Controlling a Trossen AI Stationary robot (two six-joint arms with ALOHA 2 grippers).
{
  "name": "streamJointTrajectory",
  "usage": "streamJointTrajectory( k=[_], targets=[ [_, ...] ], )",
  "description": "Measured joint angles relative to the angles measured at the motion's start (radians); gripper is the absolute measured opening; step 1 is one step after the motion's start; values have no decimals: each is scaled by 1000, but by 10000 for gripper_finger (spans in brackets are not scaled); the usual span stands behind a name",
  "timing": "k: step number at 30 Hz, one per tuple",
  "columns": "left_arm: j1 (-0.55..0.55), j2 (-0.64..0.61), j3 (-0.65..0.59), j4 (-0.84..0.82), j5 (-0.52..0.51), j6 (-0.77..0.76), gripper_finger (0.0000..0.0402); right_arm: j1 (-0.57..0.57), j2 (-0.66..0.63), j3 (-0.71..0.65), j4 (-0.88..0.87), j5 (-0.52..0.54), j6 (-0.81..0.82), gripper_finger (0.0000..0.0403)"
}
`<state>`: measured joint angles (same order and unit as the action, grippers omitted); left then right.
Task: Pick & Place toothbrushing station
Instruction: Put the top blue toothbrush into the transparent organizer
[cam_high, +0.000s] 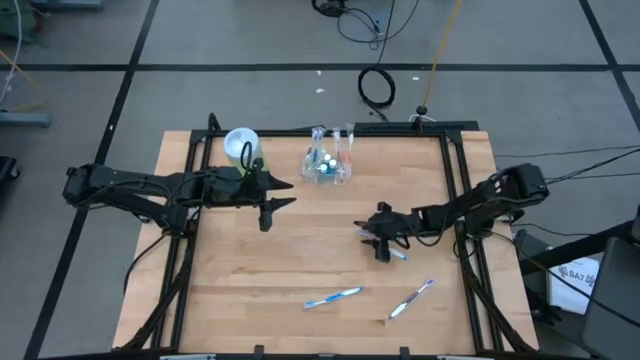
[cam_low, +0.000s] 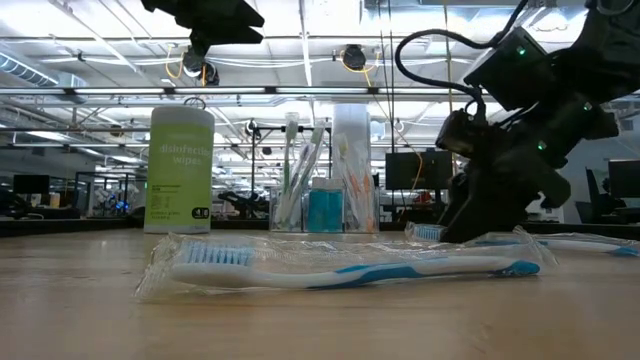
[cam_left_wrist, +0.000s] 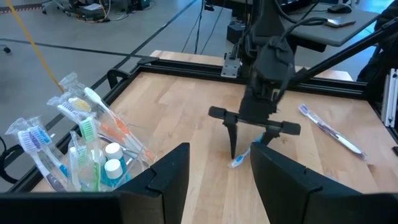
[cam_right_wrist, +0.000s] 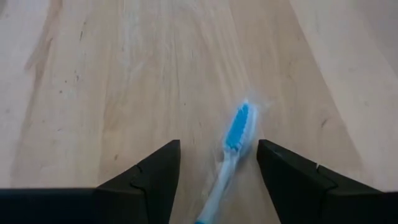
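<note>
The pale wooden table (cam_high: 250, 270) framed by black rails carries the whole station. Far left on it stands the tall green wipes canister with a pale lid (cam_high: 241, 146), and just right of that the small clear plastic cup (cam_high: 328, 168), already holding several wrapped toothbrushes and white-capped blue tubes.

The left gripper (cam_high: 272, 201) hangs near the canister with its fingers spread and nothing between them; this arm is waiting.

The right gripper (cam_high: 383, 243) is right of centre, lowered over a blue-and-white toothbrush in a clear wrapper (cam_right_wrist: 231, 146). Its fingers are spread, one on either side of the brush; they look apart from it, so no grasp is made yet. The step in hand appears to be picking this brush.

Two more wrapped brushes lie loose near the front edge: a blue-handled one (cam_high: 332, 297) and, to its right, a paler slanted one (cam_high: 411, 299).

Next, the right fingers likely need to pinch the slim handle, lift, and travel far-left to the cup.
</note>
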<state>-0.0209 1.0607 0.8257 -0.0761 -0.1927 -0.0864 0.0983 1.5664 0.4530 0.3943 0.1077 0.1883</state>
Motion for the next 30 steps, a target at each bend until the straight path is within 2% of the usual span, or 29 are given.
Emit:
streamJointTrajectory(
  k=[3, 12, 17, 22, 30],
  targets=[
    [0, 0, 0, -1, 0, 0, 177, 8, 17, 0, -7, 46, -42, 193],
    [0, 0, 0, -4, 0, 0, 177, 6, 35, 0, -19, 54, 16, 80],
    [0, 0, 0, -4, 0, 0, 177, 6, 37, -1, 17, 52, 11, 36],
    [0, 0, 0, -3, 0, 0, 177, 3, 15, -8, 169, 32, -45, 17],
    [0, 0, 0, -3, 0, -11, 177, -76, -81, -5, 573, 45, -224, 14]
  ],
)
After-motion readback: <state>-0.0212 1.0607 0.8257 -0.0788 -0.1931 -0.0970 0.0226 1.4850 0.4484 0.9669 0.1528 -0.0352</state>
